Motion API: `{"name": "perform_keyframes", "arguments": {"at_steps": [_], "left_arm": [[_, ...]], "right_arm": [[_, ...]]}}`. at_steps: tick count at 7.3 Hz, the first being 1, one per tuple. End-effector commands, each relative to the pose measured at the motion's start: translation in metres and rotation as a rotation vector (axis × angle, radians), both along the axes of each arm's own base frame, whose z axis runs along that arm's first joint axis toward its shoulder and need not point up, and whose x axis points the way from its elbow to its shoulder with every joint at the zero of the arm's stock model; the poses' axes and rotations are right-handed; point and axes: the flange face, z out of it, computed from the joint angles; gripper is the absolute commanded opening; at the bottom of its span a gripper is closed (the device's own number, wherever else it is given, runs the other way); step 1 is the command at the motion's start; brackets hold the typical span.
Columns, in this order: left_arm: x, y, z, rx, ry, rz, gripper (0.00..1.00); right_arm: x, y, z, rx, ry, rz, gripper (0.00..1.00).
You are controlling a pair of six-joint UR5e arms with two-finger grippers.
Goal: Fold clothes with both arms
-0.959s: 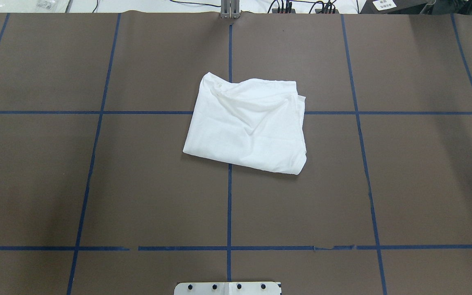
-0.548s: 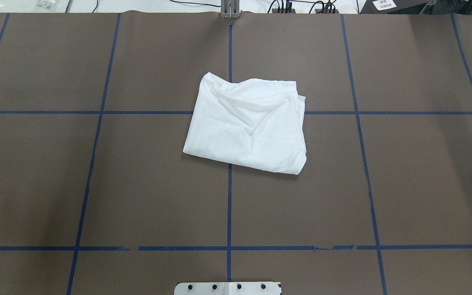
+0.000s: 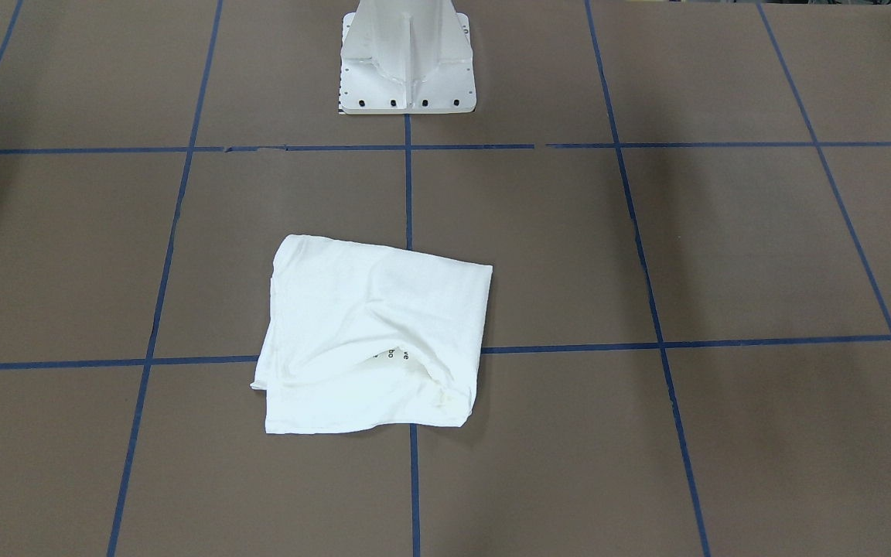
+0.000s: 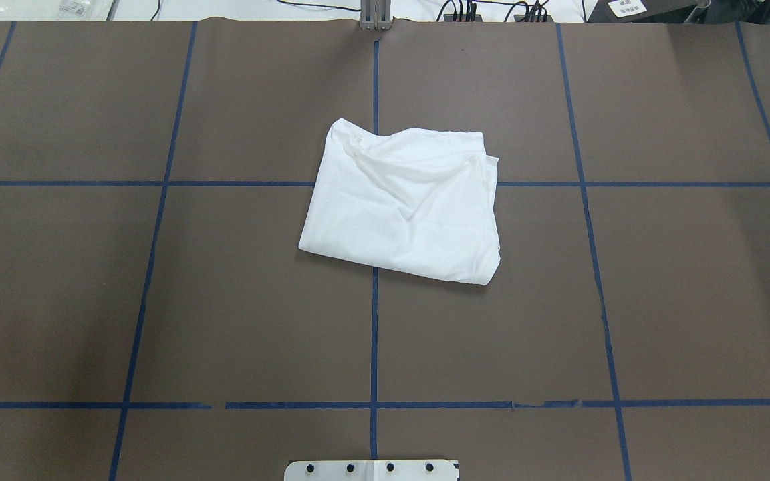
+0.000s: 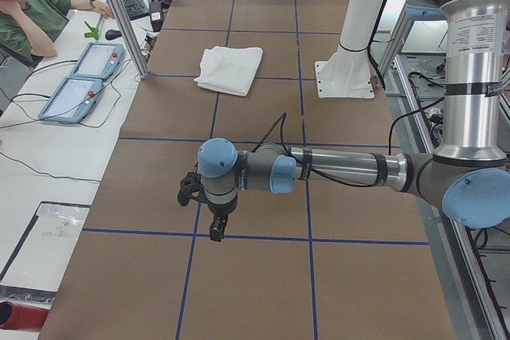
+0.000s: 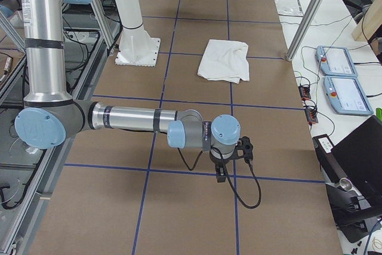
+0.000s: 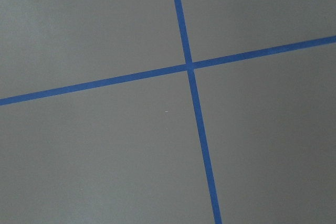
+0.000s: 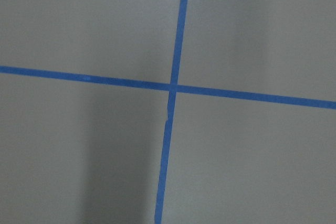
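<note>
Two side views alone show left tool, right tool; cannot tell if apart

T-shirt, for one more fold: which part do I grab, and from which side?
Probably the edge of the T-shirt on the robot's right, near the far corner: stacked layer ends show there, while the opposite edge looks like a smooth closed fold. Come in low from the right, to pinch all layers together.
</note>
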Motion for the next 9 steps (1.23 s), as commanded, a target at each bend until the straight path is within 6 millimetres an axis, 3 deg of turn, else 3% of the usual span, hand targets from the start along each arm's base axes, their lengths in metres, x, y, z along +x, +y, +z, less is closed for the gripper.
{"name": "perform_keyframes", "arguments": {"at_steps": [1, 2, 7, 9], "left_arm": [[0.000, 0.000, -0.003, 0.004, 0.000, -0.001, 0.99], [0.000, -0.001, -0.004, 0.007, 0.000, -0.001, 0.99], [0.000, -0.003, -0.003, 0.004, 0.000, -0.001, 0.99], [0.001, -0.004, -0.008, -0.089, 0.024, -0.109, 0.99]], "right_arm": [[0.020, 0.010, -0.029, -0.082, -0.003, 0.040, 1.00], [0.019, 0.018, -0.016, -0.106, -0.010, 0.036, 1.00], [0.017, 0.018, -0.010, -0.124, -0.014, 0.037, 1.00], [0.017, 0.017, -0.009, -0.125, -0.014, 0.038, 1.00]]}}
